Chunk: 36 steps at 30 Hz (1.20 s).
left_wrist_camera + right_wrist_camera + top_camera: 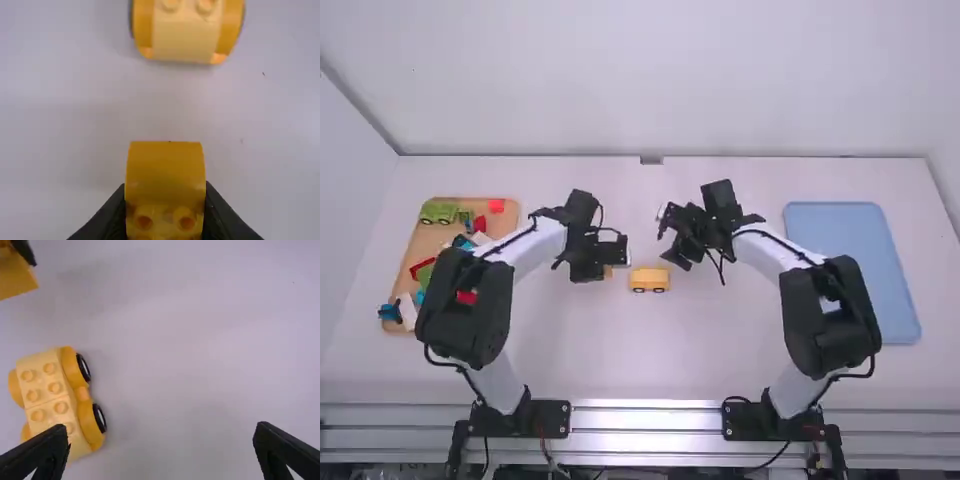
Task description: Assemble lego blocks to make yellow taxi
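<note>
Clamping yellow block (166, 182): left gripper (610, 264), fingers were tight on it | wheeled yellow base (649, 281): sat mid-table (650, 350), right of block, apart | right gripper (670, 240): fingers were spread, beyond base's far-right

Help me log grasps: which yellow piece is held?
The small block, clamped in the left tool, two studs showing; the wheeled body stands on the table.

We took this for a robotics lab: a left arm (470, 310) and a right arm (830, 310), trailing cables, stood at silver metal rails (645, 416) beside a bare-topped white table (620, 350), and we saw plain white walls (570, 80) around it.
</note>
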Each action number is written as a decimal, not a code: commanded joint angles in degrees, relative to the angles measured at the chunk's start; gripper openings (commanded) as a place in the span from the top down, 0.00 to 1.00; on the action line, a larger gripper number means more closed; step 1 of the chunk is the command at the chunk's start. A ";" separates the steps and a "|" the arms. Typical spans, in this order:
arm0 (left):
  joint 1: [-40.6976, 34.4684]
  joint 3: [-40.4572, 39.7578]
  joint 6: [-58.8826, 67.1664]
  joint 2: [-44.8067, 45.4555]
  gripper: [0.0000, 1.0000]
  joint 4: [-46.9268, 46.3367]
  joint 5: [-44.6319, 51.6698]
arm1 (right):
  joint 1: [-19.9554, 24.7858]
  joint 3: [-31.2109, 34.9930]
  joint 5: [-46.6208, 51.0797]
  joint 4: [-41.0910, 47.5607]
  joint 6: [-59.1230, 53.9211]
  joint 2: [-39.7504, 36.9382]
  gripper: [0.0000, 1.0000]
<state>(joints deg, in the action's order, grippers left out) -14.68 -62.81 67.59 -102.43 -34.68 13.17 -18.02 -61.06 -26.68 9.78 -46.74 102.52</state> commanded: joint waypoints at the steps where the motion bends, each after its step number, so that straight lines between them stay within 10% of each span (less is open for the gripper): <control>1: 0.42 1.57 2.27 -1.09 0.96 1.27 1.38 | 0.55 -0.90 -0.44 0.09 0.46 -1.49 0.01; 27: 0.42 3.89 -2.21 -5.77 0.94 9.62 1.16 | 0.74 -0.90 -0.44 1.42 0.44 -1.49 0.01; 29: 0.42 3.89 -2.21 -5.77 0.85 9.73 1.18 | 0.74 -0.90 -0.44 1.40 0.46 -1.49 0.01; 30: 0.42 3.82 -2.21 -5.77 0.48 9.70 1.03 | 0.74 -0.90 -0.44 1.40 0.44 -1.49 0.01; 32: 0.44 3.85 -2.23 -5.75 0.09 9.73 0.94 | 0.72 -0.90 -0.44 1.42 0.46 -1.49 0.01; 36: 0.42 3.34 -4.55 -5.75 0.01 9.73 0.92 | 0.74 -0.90 -0.44 1.36 0.42 -1.49 0.02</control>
<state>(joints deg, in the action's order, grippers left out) -14.63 -59.66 64.93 -107.57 -24.73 13.47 -17.23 -61.08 -26.65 11.09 -46.57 102.52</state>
